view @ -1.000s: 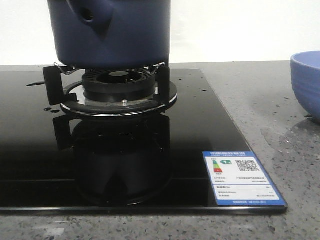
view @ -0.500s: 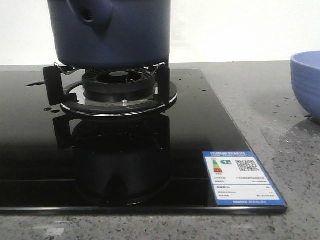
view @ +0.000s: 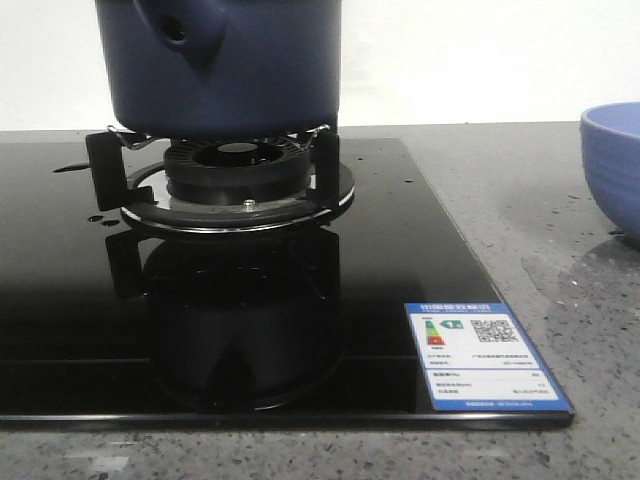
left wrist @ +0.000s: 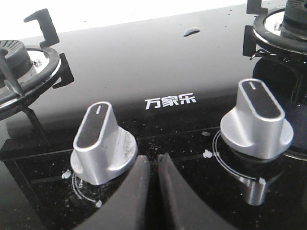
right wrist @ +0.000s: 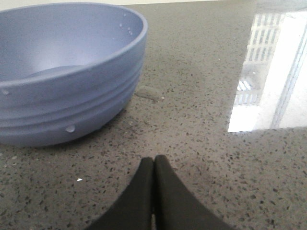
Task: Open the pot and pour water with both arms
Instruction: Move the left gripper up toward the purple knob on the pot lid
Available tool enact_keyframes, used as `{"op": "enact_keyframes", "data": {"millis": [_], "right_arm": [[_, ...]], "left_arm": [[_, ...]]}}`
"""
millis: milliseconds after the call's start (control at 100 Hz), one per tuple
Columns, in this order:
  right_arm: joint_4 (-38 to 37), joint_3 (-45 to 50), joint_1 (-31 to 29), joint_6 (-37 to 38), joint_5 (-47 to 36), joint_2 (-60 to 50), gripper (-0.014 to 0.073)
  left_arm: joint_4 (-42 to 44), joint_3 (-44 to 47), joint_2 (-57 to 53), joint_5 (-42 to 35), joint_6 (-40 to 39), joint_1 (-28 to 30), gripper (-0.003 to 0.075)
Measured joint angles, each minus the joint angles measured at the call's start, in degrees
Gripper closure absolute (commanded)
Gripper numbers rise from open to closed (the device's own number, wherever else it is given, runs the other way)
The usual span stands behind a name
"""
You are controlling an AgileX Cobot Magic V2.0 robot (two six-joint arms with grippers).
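The dark navy-blue pot (view: 225,65) stands on the burner's pan supports (view: 235,180) of the black glass hob; its lug handle with a round hole (view: 178,30) faces me, and its top is out of frame. Water shows as drops on the hob (view: 95,218) and on the bowl wall (right wrist: 70,128), and as a wet patch on the counter by the bowl. My left gripper (left wrist: 152,160) is shut and empty, low over the hob between two silver knobs. My right gripper (right wrist: 154,162) is shut and empty, just above the granite counter beside the light blue ribbed bowl (right wrist: 62,72). Neither gripper shows in the front view.
Two silver knobs (left wrist: 103,143) (left wrist: 256,120) flank the left fingers. A second burner (left wrist: 21,67) lies at the hob's other side. An energy label (view: 485,355) is stuck on the hob's front right corner. The bowl (view: 612,165) sits on the counter right of the hob.
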Motion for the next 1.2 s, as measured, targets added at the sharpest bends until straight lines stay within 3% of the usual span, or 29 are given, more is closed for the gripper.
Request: {"op": "enact_keyframes", "data": {"millis": [160,280,510,660,820,1200], "right_arm": [[-0.3,0.0,0.0,0.0,-0.7,0.0,0.0657],[-0.6,0.0,0.0,0.0,-5.5,0.0,0.0657],[0.2,0.0,0.0,0.0,-23.8,0.0,0.0657],[8.0,0.0,0.0,0.0,-30.2,0.0,0.0657],[12.5,0.0,0.0,0.0,-30.9,0.0,0.0657],[13.0,0.0,0.0,0.0,-30.9,0.0,0.0657]], "left_arm": [[0.0,0.0,0.0,-0.1,0.0,0.0,0.0741],[-5.1,0.0,0.0,-2.4,0.0,0.0,0.0741],[-31.5,0.0,0.0,-10.6,0.0,0.0,0.0741],[-41.5,0.0,0.0,-12.9,-0.1,0.0,0.0741],[-43.8,0.0,0.0,-13.5,-0.1,0.0,0.0741],[-44.1,0.0,0.0,-13.6,-0.1,0.0,0.0741]]}}
